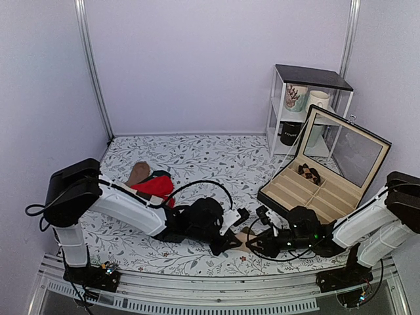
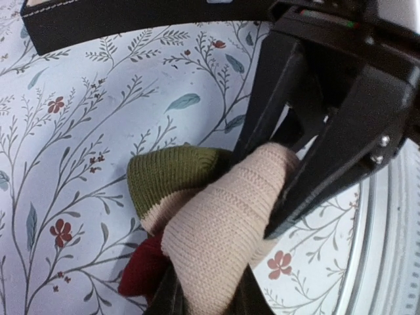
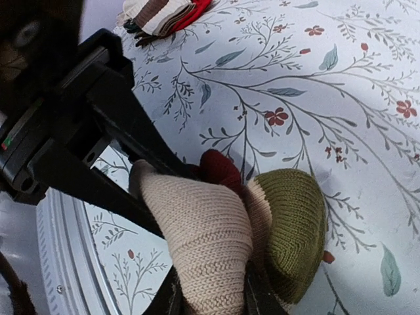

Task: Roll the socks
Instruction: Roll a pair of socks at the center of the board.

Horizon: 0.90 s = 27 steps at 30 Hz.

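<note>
Lab test booth, plain white walls (image 1: 216, 65)

floral-print table (image 1: 216, 157): loose sock pile (image 1: 152, 182) left, open compartment case (image 1: 295, 190) right, shelf unit (image 1: 312, 75) back right, the socks (image 2: 216, 230) bundled near front edge.

White arm shells (image 1: 128, 209), black joints (image 1: 71, 188), looping black cables (image 1: 203, 182), small silver screws (image 2: 384, 140).

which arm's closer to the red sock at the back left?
Left. The left arm lies right alongside the red sock, passing on its near side. The right arm reaches in from the opposite side, by the open box.
</note>
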Tool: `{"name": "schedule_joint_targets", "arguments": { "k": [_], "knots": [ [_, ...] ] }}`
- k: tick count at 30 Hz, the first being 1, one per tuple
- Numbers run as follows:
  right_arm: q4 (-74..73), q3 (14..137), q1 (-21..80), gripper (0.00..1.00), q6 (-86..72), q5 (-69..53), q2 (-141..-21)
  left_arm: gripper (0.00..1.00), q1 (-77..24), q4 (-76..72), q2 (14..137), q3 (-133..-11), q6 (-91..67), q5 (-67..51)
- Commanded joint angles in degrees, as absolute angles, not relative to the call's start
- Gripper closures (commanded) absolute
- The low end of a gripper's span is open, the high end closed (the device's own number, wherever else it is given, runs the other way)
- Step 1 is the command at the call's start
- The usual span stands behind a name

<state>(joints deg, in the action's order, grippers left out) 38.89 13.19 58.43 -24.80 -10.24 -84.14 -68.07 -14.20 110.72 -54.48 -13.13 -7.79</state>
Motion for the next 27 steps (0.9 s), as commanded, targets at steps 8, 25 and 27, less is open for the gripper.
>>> {"name": "schedule_joint_targets", "arguments": {
  "k": [8,25,27],
  "knots": [
    [26.9,8.3,57.4,0.89,-42.4,-14.3,-83.1,0.8,-75.0,-27.5,98.0,-39.9,5.8,11.4],
    [23.8,12.1,57.2,0.9,-43.6,-17.4,-88.9,0.28,-75.0,-45.1,94.2,-30.7,8.8,4.3],
    [23.2,12.3,57.2,0.9,-43.5,-17.8,-88.9,0.03,-75.1,-45.5,90.7,-28.7,10.2,3.7]
  ]
}}
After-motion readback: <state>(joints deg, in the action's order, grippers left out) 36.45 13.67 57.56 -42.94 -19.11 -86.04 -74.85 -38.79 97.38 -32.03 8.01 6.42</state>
